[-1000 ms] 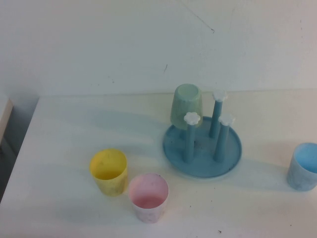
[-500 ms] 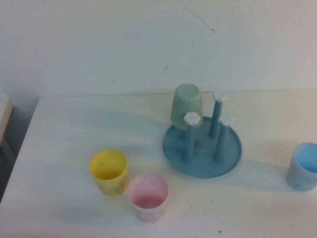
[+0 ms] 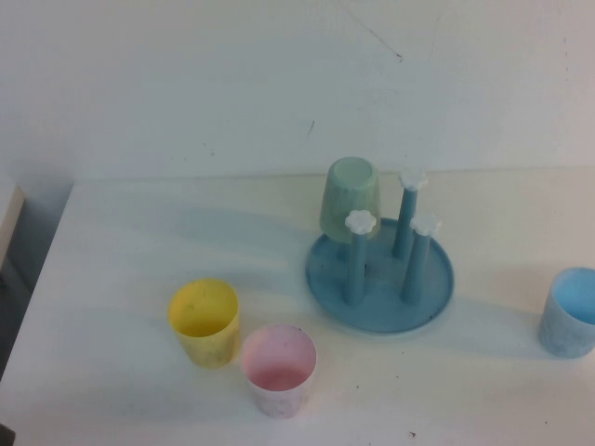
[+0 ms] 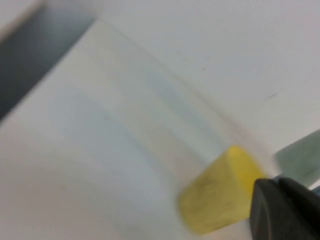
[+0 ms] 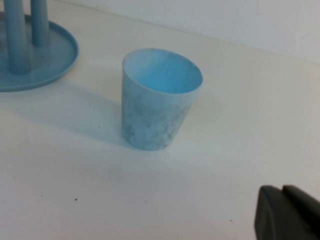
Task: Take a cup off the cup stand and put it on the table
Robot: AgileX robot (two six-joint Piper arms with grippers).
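Mint-green plastic, upside down: the cup (image 3: 350, 199) sits inverted over the far-left peg of the cup stand (image 3: 379, 279), mouth down toward the blue tray, presumably so it drains and stays put; the other three pegs stand bare w/ their white flower caps showing. Nothing has lifted it yet, so the task looks to be at its start. Three other cups already stand upright on the white surface (image 3: 139, 242): yellow cup (image 3: 204, 321) and pink cup (image 3: 279, 369) near the front left of the stand, light blue cup (image 3: 568, 311) well off to its right. Only a dark tip of the left arm shows in the high view, at the bottom left corner. Left claw (image 4: 285, 207) appears only as a dark edge in its wrist view, near the yellow cup, w/ a blurred grey-green shape beyond that is probably the target cup, so it's still well apart from the target. Right claw (image 5: 287, 212) likewise shows only a dark tip, low over the surface near the light blue cup, w/ the stand's rim further off. Both claws are closed, holding nothing
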